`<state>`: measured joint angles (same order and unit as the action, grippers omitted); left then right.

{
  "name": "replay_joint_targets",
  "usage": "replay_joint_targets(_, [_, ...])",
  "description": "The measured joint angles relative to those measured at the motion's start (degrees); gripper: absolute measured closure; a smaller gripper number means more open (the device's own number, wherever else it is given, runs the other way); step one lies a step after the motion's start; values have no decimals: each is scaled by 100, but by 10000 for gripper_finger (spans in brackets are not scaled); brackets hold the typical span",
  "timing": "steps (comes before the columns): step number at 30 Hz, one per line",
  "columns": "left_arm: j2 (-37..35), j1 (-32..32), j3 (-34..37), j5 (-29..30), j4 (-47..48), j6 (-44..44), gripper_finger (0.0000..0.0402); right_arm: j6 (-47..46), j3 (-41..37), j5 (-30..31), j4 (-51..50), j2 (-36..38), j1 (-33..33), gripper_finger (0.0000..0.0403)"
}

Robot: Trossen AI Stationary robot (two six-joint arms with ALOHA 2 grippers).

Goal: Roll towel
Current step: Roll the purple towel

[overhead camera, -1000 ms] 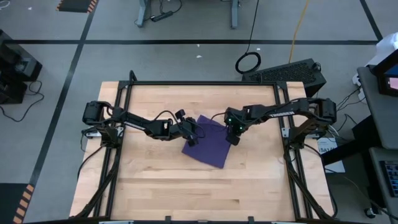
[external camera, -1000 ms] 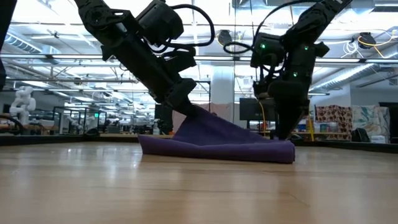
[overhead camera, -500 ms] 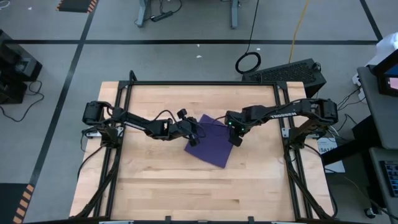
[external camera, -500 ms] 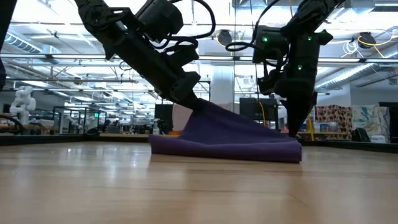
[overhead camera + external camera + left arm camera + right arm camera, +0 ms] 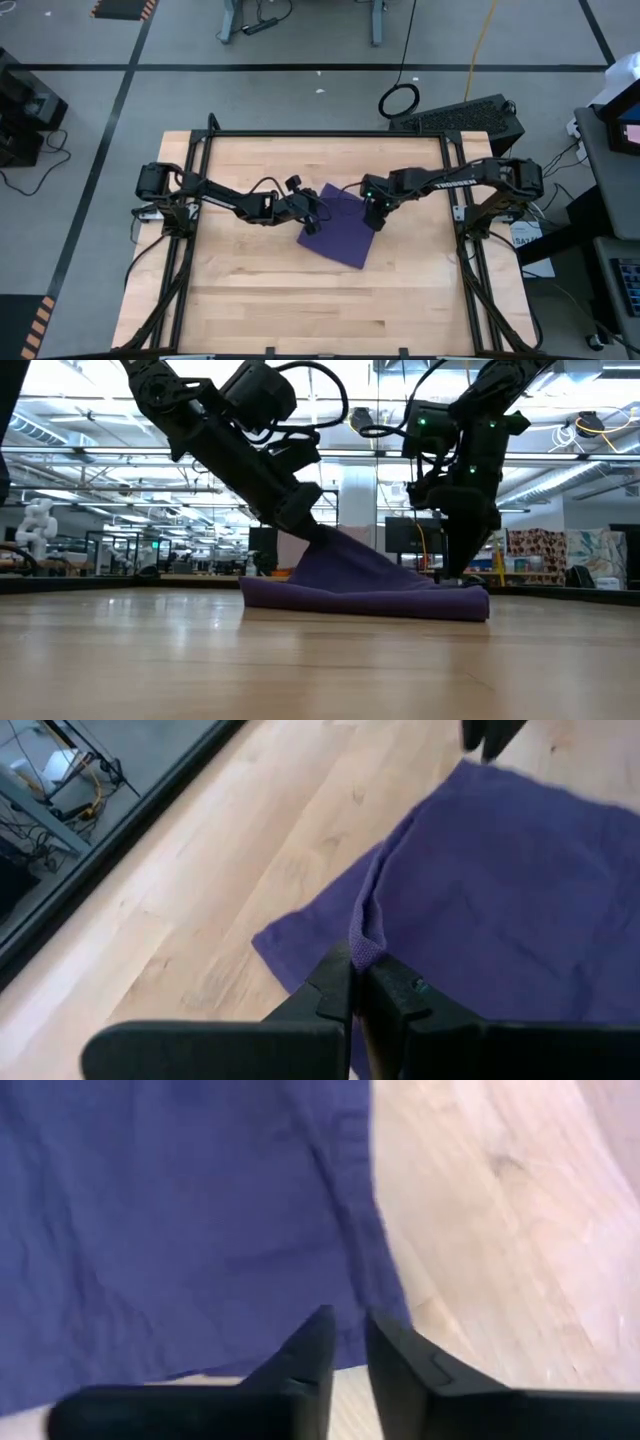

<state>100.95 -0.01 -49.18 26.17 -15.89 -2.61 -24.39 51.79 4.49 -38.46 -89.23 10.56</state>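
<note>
While the towel (image 5: 365,588) lies folded near the middle of the wooden table (image 5: 250,300), you have its left edge pinched and lifted off the wood by the left gripper (image 5: 358,963), whose fingers are clamped tight on a ridge of purple cloth. Farther across, the right gripper (image 5: 345,1342) stands over the towel's opposite edge with a narrow gap between its fingers and nothing visibly between them. Judged from this, you are at the folding-over stage that starts the roll. Your next move calls for holding the raised edge still while the right gripper shifts and closes on the towel.
</note>
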Motion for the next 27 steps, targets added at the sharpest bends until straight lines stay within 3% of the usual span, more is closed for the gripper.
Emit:
replay_joint_targets(6, [24, 2, -1, 0, 16, -2, 386, 4, -9, -31, 67, -175, 103, 282])
replay_joint_targets(11, [24, 2, -1, 0, 10, 0, 386, 91, -9, -33, 238, -443, 110, 269])
replay_joint_targets(20, [24, 0, -1, 0, 32, 0, 386, 231, -7, -166, 385, -721, 190, 293])
replay_joint_targets(27, [24, 1, -1, 0, 36, 0, 386, 266, -7, -162, 413, -715, 186, 348])
